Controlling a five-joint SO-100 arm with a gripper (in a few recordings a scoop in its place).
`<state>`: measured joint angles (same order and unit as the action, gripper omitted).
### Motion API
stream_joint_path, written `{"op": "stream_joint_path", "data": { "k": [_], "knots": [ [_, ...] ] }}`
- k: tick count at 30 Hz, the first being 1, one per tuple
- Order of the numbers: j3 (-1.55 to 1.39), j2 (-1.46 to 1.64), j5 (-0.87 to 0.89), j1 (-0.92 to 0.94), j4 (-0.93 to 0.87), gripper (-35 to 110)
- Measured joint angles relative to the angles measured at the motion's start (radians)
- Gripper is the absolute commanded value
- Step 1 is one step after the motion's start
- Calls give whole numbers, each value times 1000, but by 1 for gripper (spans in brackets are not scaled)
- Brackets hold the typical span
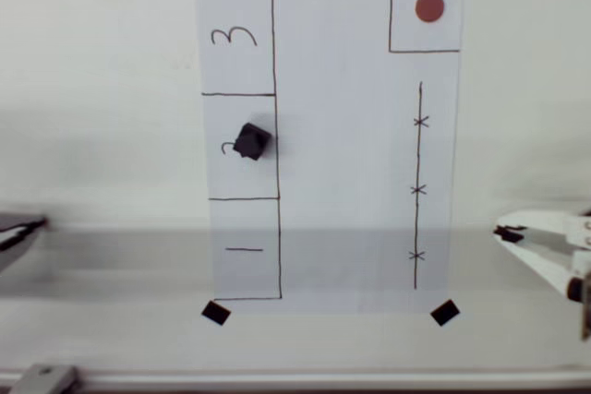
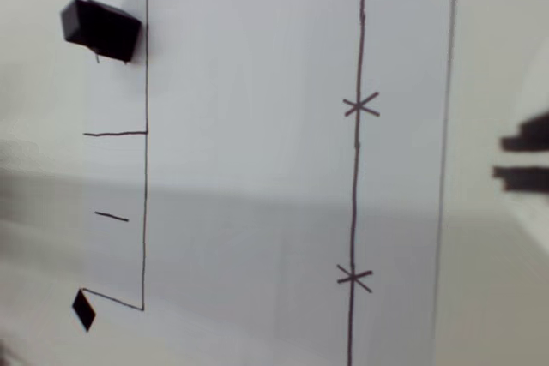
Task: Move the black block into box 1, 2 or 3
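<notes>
Black and matte, the block (image 1: 251,141) sits in the overhead view inside box 2 (image 1: 241,146), the middle one of three pen-drawn outlines stacked down the left side of a white sheet (image 1: 342,154). It is turned at an angle to the box lines, lies toward the box's right edge, and partly covers the handwritten numeral. Box 3 (image 1: 235,38) is above it and box 1 (image 1: 244,249) below, both with nothing in them but their numerals. At the sheet's top right a smaller outline holds a red dot (image 1: 429,7). A vertical line (image 1: 418,186) with three crosses runs down the right part of the sheet. Black tape squares (image 1: 215,313) hold the sheet's corners to the pale table (image 1: 92,136). My gripper (image 1: 507,231) comes in from the right edge of this view, off the sheet and well apart from the block; its white fingers (image 1: 540,221) are shut, with nothing between them.

In the wrist view the block (image 2: 100,29) shows at the upper left, resting on the sheet (image 2: 257,169) just left of the boxes' long right-hand line. The stroke of numeral 1 (image 2: 111,216) lies below it, and a tape square (image 2: 83,309) at the lower left corner. The crossed line (image 2: 356,169) runs top to bottom right of centre. Dark blurred shapes at the right edge may be part of me; I cannot tell.
</notes>
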<state>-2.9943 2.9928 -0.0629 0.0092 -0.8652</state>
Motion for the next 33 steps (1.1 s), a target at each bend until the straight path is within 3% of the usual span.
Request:
{"op": "stream_joint_path", "data": {
  "k": [10,33],
  "knots": [
    [-101,179,-18,0,-74,0],
    [-101,224,-75,0,-410,0]
  ]
}}
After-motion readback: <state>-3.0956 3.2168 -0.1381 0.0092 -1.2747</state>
